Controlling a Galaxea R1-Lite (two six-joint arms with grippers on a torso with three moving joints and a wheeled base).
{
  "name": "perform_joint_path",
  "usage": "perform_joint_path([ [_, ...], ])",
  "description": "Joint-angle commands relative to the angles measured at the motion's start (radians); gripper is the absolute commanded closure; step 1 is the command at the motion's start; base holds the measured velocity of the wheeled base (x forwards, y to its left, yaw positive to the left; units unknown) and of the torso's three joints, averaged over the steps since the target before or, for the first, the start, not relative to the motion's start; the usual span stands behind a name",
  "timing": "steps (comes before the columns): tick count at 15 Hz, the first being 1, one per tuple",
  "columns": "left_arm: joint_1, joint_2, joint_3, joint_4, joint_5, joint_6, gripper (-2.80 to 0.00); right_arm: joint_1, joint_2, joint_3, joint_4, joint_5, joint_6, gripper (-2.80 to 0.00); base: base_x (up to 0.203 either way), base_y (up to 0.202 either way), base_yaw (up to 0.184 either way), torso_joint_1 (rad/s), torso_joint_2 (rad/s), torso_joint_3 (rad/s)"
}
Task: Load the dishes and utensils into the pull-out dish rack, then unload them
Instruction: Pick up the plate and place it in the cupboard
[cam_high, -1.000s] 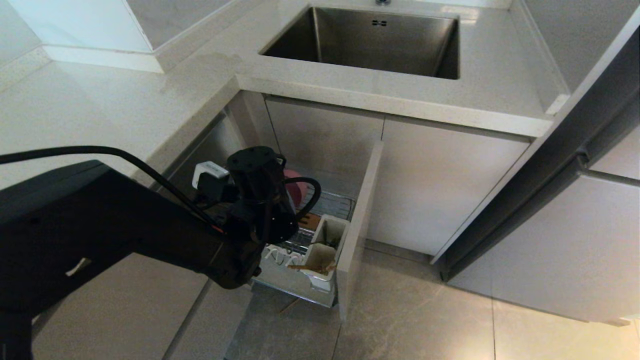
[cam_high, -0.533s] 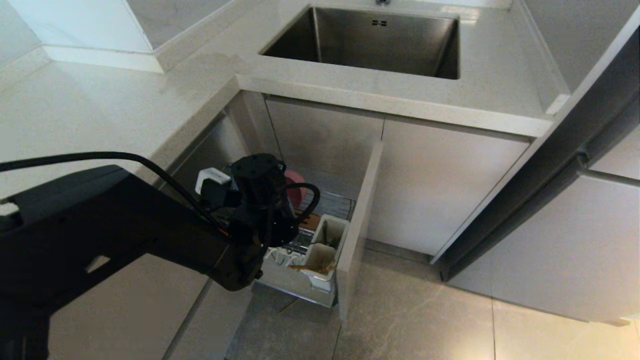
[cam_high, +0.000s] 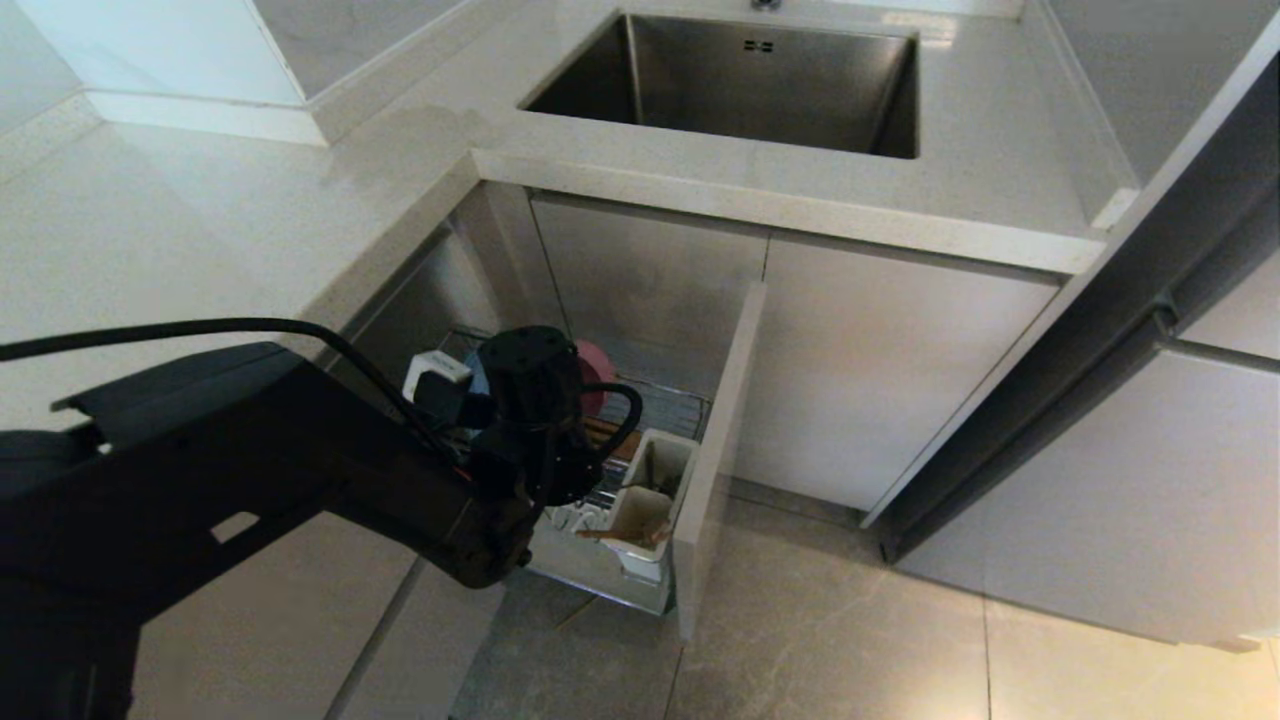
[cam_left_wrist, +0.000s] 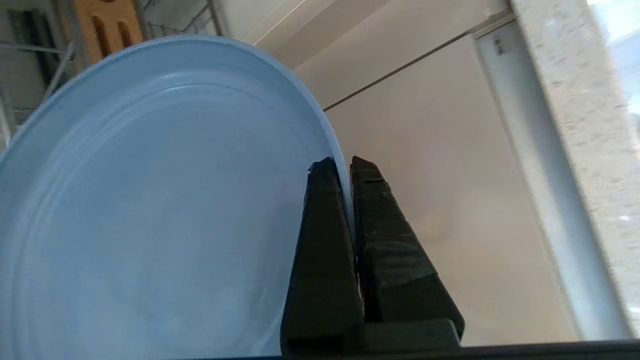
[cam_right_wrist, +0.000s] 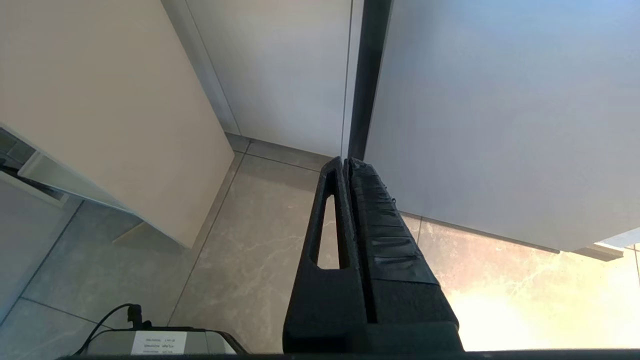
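My left gripper (cam_left_wrist: 345, 165) is shut on the rim of the light-blue plate (cam_left_wrist: 150, 200), which stands on edge and fills most of the left wrist view. In the head view the left wrist hangs over the pull-out dish rack (cam_high: 668, 405) and hides all but a blue sliver of the plate (cam_high: 474, 376). The pink bowl (cam_high: 597, 375) sits in the rack behind the wrist. Wooden chopsticks (cam_high: 622, 538) lie across the white utensil cup (cam_high: 655, 480). The slotted wooden strip (cam_left_wrist: 107, 25) lies just beyond the plate. My right gripper (cam_right_wrist: 346, 162) is shut, holds nothing and is parked above the floor.
The rack's beige front panel (cam_high: 715, 450) stands out from the cabinet, to the right of the basket. The steel sink (cam_high: 740, 85) is set in the counter above. A closed cabinet door (cam_high: 880, 380) and tiled floor (cam_high: 850, 640) lie to the right.
My left arm has sunk lower toward the rack and shifted slightly right, still holding the plate. A blue edge of the plate now shows beside the wrist. The right arm has not moved.
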Motion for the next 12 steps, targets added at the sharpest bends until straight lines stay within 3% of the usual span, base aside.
perform_joint_path([
  [1,0.0,0.018,0.004,-0.007,0.006,-0.007,0.0,0.0,0.0,0.008,0.0,0.0,0.0,0.0,0.0,0.0,0.0,0.0,0.0,0.0],
  [6,-0.002,-0.025,-0.007,-0.005,-0.001,0.004,0.0,0.0,0.0,0.009,0.0,0.0,0.0,0.0,0.0,0.0,0.0,0.0,0.0,0.0],
  [12,-0.009,-0.061,-0.03,-0.011,-0.054,0.011,0.0,0.0,0.0,0.009,0.0,0.0,0.0,0.0,0.0,0.0,0.0,0.0,0.0,0.0],
])
